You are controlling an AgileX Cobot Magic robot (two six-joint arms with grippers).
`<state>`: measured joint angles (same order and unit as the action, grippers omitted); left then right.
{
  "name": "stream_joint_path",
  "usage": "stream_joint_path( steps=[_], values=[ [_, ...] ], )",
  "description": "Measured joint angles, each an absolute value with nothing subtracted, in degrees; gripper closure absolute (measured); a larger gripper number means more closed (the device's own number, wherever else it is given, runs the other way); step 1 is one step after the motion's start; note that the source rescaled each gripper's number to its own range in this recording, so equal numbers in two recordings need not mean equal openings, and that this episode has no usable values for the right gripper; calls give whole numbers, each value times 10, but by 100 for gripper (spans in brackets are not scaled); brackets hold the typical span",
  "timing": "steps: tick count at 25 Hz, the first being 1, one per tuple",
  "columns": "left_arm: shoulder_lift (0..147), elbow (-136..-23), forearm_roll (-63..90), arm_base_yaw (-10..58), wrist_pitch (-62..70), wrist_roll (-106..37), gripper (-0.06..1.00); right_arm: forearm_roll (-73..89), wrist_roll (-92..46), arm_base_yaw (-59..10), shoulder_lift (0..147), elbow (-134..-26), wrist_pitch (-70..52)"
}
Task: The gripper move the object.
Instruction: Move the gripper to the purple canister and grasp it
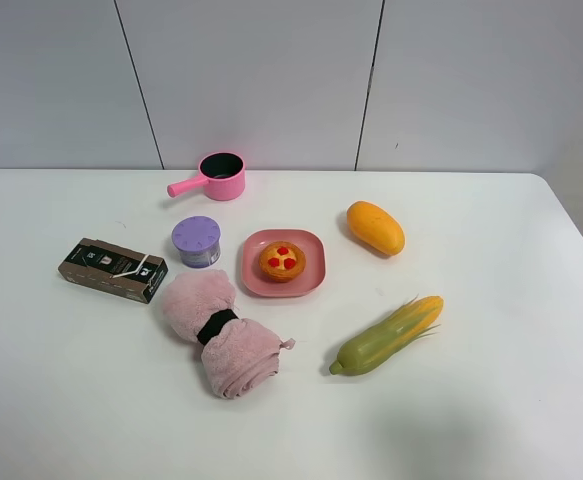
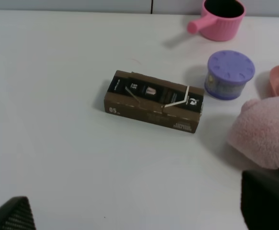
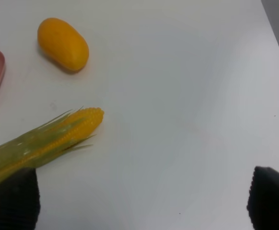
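Note:
The object, a small squat round container with a lavender dotted lid (image 1: pixel 197 241), stands upright on the white table just left of a pink plate. It also shows in the left wrist view (image 2: pixel 230 74). My left gripper (image 2: pixel 137 213) is open and empty, and only its two black fingertips (image 2: pixel 266 201) show. It is well short of the container, with a brown box between them. My right gripper (image 3: pixel 139 201) is open and empty above bare table beside a corn cob. Neither arm shows in the exterior high view.
A pink saucepan (image 1: pixel 217 176) stands behind the container. The pink plate (image 1: pixel 253 270) holds a tart (image 1: pixel 282 261). A brown box (image 1: pixel 112 269), a rolled pink towel (image 1: pixel 217 331), a mango (image 1: pixel 375 227) and a corn cob (image 1: pixel 387 335) lie around.

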<state>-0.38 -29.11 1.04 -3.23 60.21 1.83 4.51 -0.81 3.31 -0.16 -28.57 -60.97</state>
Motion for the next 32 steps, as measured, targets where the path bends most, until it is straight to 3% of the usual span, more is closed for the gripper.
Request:
stream_joint_path(
  steps=[1, 32],
  values=[
    [-4, -291, 10, -32, 602, 18, 25, 45, -8, 33, -2, -286, -610],
    [6, -295, 12, -32, 602, 24, 25, 45, -8, 33, -2, -286, -610]
  ],
)
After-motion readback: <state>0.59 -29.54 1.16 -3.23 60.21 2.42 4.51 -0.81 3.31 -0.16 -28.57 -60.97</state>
